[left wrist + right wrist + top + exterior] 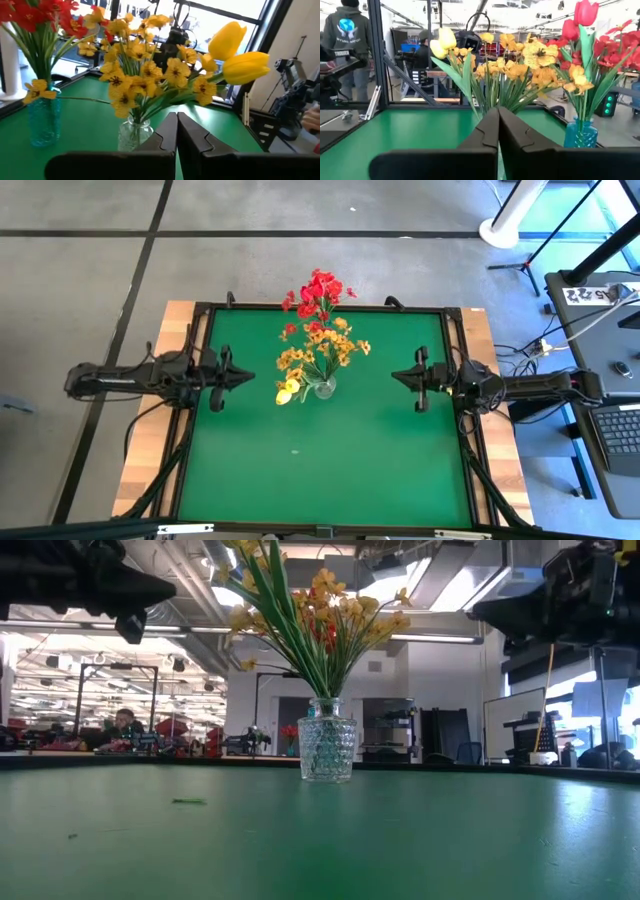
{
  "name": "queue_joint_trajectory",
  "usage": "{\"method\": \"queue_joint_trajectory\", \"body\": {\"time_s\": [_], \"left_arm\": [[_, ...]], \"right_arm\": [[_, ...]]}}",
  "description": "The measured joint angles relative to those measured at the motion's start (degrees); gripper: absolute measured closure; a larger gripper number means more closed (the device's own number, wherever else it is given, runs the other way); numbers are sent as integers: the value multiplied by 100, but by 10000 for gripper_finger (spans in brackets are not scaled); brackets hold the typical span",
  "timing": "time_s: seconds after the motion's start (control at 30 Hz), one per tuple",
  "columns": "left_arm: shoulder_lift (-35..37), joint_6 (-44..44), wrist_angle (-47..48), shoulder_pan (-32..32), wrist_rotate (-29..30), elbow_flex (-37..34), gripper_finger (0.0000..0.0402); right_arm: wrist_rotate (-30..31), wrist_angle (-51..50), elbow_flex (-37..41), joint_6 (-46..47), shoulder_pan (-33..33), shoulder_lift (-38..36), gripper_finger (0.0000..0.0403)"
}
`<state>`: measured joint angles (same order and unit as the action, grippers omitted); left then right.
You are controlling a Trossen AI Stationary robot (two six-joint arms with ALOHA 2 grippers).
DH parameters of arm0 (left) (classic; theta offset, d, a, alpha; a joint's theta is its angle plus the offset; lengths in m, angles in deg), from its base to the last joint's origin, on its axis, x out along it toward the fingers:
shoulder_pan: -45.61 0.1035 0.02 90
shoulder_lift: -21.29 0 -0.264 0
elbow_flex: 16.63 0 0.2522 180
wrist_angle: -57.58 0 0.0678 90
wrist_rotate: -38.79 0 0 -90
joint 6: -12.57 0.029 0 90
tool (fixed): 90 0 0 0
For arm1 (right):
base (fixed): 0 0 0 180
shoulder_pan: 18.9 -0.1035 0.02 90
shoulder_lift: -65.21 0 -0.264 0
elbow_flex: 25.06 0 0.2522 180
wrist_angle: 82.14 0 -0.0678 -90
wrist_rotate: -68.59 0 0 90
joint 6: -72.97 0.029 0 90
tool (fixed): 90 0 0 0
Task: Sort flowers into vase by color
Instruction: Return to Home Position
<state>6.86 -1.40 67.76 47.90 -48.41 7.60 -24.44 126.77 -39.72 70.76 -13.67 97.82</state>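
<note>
Left claw [248,377]: fingers together, empty, held above the left side of the green bench [330,470] and pointing inward. Right claw [395,377]: the same, mirrored on the right side.

You have the clear glass vase [323,388] directly between the two, about equally far from each and well apart from both. It holds the yellow flowers [320,352], spray blossoms plus two yellow tulips [235,55], with stems upright and fanning outward. The blue glass vase [45,120] stands behind it toward the far edge and carries the red flowers [318,288], a red tulip [585,12] among them.

No stem lies loose on the bench, only a small green scrap [188,802].

Judgement: sorting looks complete, and what is left is parking the arms. Blooms overhang toward both claws, so draw each arm outward, away from them, not across the middle.
</note>
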Motion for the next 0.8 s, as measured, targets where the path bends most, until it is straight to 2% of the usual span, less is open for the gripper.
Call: {"method": "queue_joint_trajectory", "body": {"time_s": [0.1, 0.23, 0.43, 0.63, 0.8], "left_arm": [[80, -69, 18, -228, 82, -20, 401], [419, -19, 97, -608, 166, -18, 401], [1375, 100, 920, -1054, 887, -17, 401], [1429, 254, 1060, -1222, 967, -3, 401], [1425, 323, 1016, -1249, 957, -113, 401]], "right_arm": [[34, -223, 0, 35, 0, -106, 401], [98, -695, 0, 70, -2, -626, 401], [146, -1979, 0, 99, -2, -1889, 402], [212, -3225, 3, 36, 4, -3221, 402], [219, -3614, 8, -47, 4, -3241, 402]]}}
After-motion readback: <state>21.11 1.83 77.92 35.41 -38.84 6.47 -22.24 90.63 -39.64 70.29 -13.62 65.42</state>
